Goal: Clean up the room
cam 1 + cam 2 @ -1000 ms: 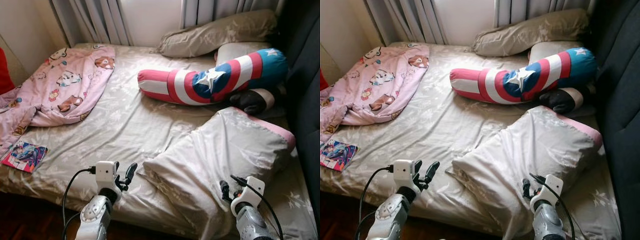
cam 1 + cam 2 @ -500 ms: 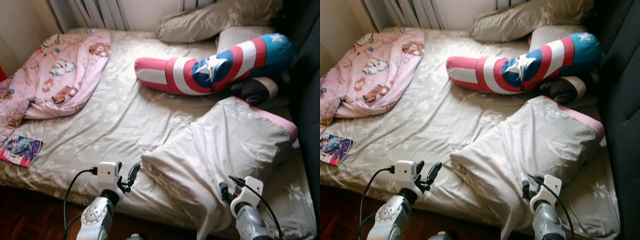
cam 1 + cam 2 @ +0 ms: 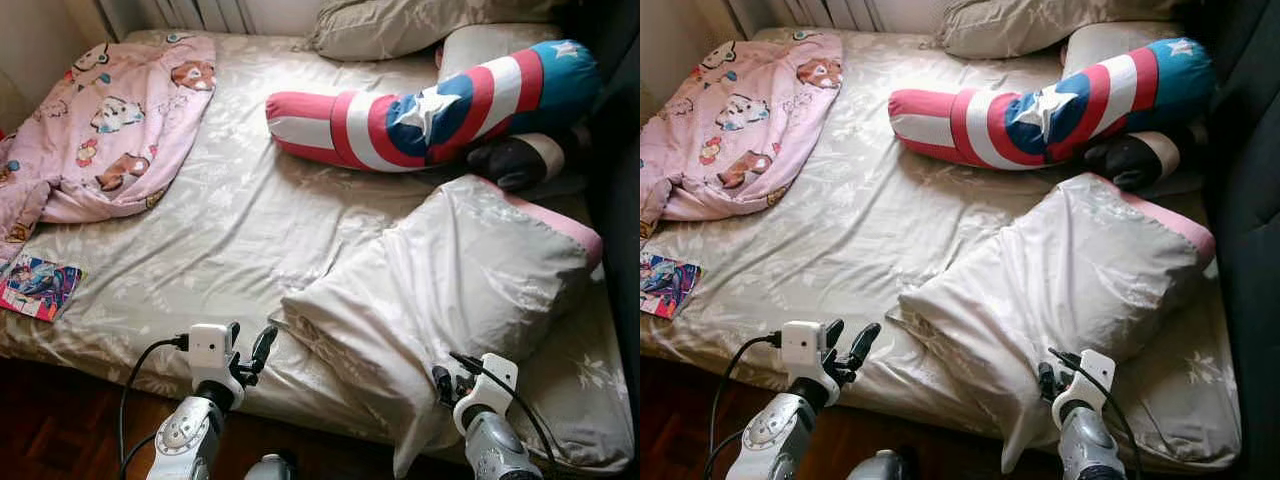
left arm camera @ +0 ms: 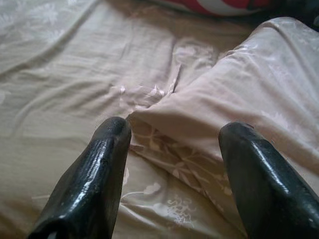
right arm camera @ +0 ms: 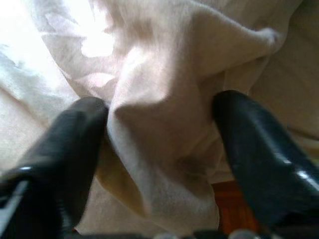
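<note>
Closer to the bed now: left gripper (image 3: 250, 352) wide beside pillow (image 3: 450, 290) corner, right gripper (image 5: 159, 149) wide astride its fabric; grasp imminent.

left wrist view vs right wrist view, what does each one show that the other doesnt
Left wrist view alone: the open left tool aimed at the pillow's near corner, with flat bedsheet beside it and a strip of the red, white and blue bolster beyond.
Right wrist view alone: the open right tool straddling a hanging fold of the pillowcase, with a patch of wooden floor underneath.
Both share the same pale floral pillow and open black fingers.
</note>
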